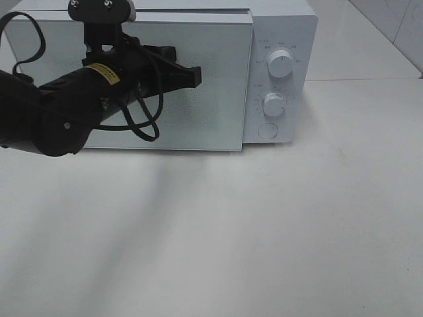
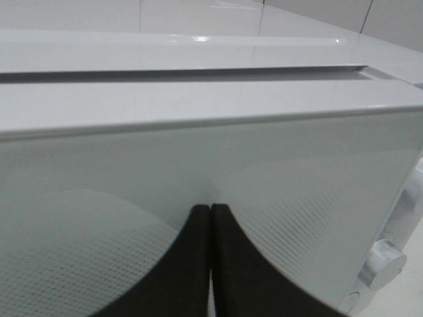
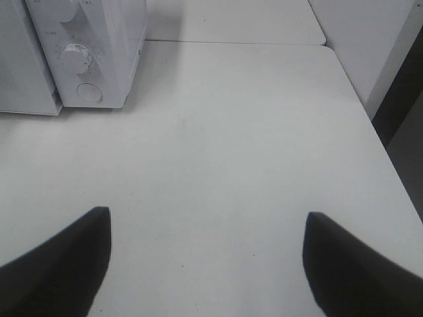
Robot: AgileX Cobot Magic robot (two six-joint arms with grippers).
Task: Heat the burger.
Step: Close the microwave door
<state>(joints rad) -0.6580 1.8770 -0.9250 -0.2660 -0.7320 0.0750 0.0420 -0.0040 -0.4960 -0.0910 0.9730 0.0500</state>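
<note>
The microwave (image 1: 281, 26) is white, with white knobs (image 1: 280, 65) and a glossy, pale grey-white door (image 1: 198, 112) covered in a fine dotted mesh. The table (image 1: 264, 231) is plain matte white. The arm (image 1: 59, 112) is black with a small yellow label (image 1: 102, 72), and the left gripper (image 2: 210, 208) and right gripper (image 3: 206, 214) are both black.
</note>
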